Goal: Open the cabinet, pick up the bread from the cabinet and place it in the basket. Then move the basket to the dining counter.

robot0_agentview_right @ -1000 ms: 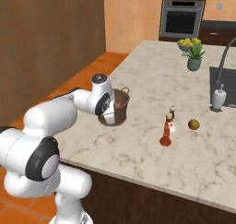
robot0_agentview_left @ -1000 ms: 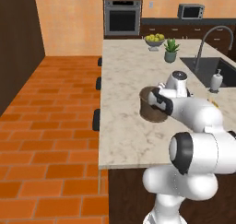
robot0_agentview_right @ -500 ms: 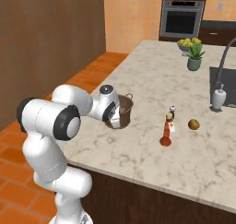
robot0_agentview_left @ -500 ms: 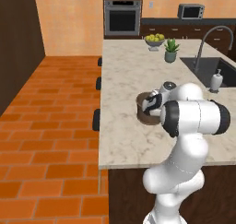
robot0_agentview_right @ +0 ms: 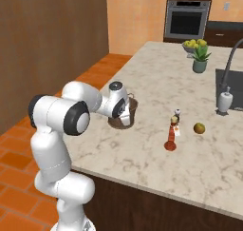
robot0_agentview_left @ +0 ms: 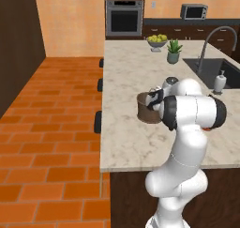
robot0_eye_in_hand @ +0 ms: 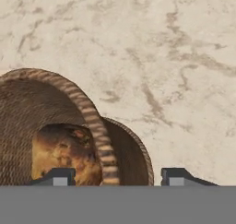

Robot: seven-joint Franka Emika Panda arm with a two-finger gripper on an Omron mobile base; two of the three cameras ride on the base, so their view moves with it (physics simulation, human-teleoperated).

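- Arm elbow now folded nearer the base than a second ago; basket has shifted a little on the desk.
- Count: one basket, one bread, one gripper.
- Basket holds the bread, at 9 o'clock in the hand view.
- Gripper fingers spread, straddling the basket rim, clamping nothing.

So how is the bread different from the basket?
The bread is a small, solid, speckled golden bun; the basket is much bigger, hollow, dark brown and woven. The bread sits inside; the basket stands on the marble counter. Both are round and brownish.
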